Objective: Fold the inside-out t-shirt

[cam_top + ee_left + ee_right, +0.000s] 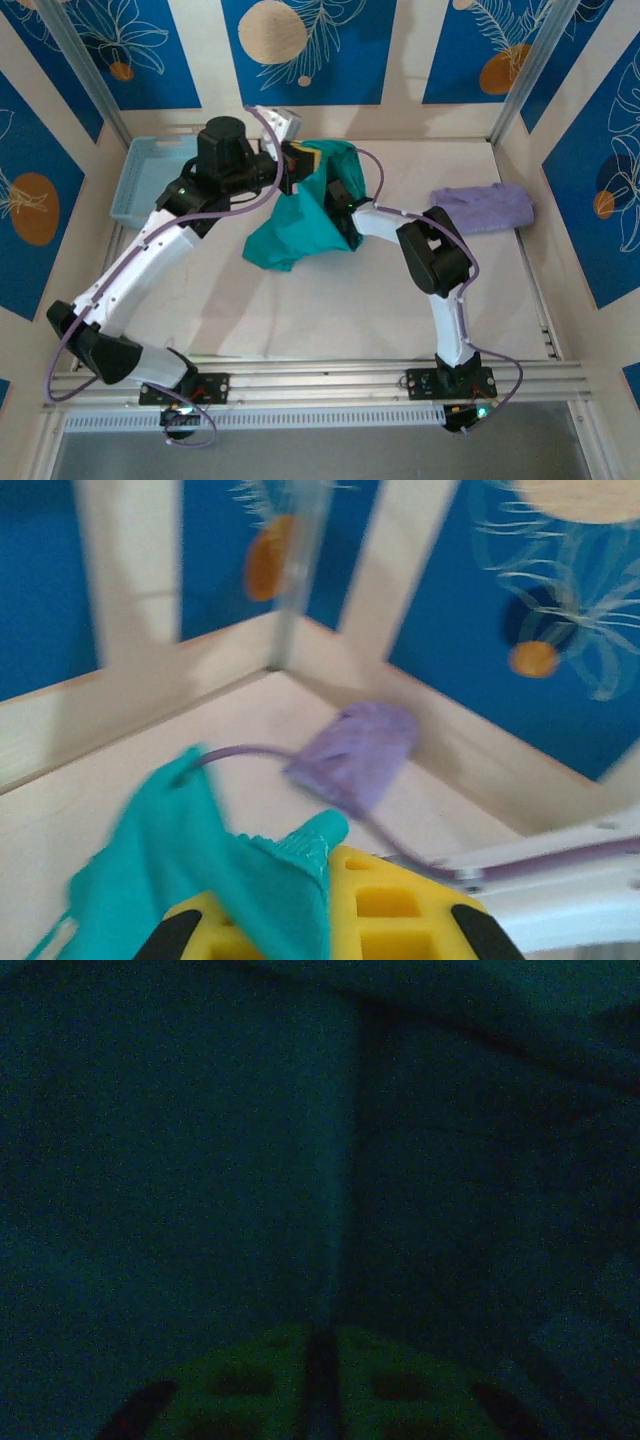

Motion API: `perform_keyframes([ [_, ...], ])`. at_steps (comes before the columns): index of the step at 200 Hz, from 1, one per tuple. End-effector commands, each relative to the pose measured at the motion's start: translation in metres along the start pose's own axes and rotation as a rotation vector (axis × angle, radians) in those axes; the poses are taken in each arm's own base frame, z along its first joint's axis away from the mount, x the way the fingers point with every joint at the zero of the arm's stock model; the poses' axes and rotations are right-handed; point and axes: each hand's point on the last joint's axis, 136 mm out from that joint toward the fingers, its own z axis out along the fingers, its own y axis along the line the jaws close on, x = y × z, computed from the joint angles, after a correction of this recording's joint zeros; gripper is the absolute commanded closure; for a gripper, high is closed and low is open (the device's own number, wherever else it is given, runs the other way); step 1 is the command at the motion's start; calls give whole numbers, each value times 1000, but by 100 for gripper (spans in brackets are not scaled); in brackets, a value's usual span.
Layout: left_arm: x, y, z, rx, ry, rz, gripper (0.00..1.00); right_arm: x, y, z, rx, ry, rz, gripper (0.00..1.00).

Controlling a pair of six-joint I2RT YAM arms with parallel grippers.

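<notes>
Clamping the t-shirt (300, 235), the left pincer (305, 905) holds it over the right pincer (320, 1350) (closed).

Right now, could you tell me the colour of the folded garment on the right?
Pale lavender; the folded garment shows best in the top external view.

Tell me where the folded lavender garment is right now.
In the top view the folded lavender garment lies at the right side of the table, apart from the teal t-shirt to its left.
</notes>
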Motion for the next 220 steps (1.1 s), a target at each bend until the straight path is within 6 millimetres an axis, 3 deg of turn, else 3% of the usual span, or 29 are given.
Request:
perform_keyframes([
  [1,0,55,-14,-230,-68,-48,100,5,11,-25,-100,-20,25,100],
  [36,48,117,-17,-399,-7,-137,100,-20,28,-81,-234,-202,35,100],
  [83,99,174,-13,-556,91,-187,100,-39,52,-138,-413,-377,36,100],
  [135,145,224,-15,-639,143,-296,100,-60,38,-199,-540,-561,71,100],
  [157,180,250,-19,-701,199,-363,100,-65,34,-227,-555,-631,42,100],
  [188,243,278,-29,-775,299,-466,100,-52,24,-229,-545,-645,60,100],
  [206,267,272,-21,-726,352,-501,79,-45,24,-220,-556,-626,76,100],
  [220,270,257,-16,-666,352,-512,63,-42,25,-213,-560,-608,84,100],
])
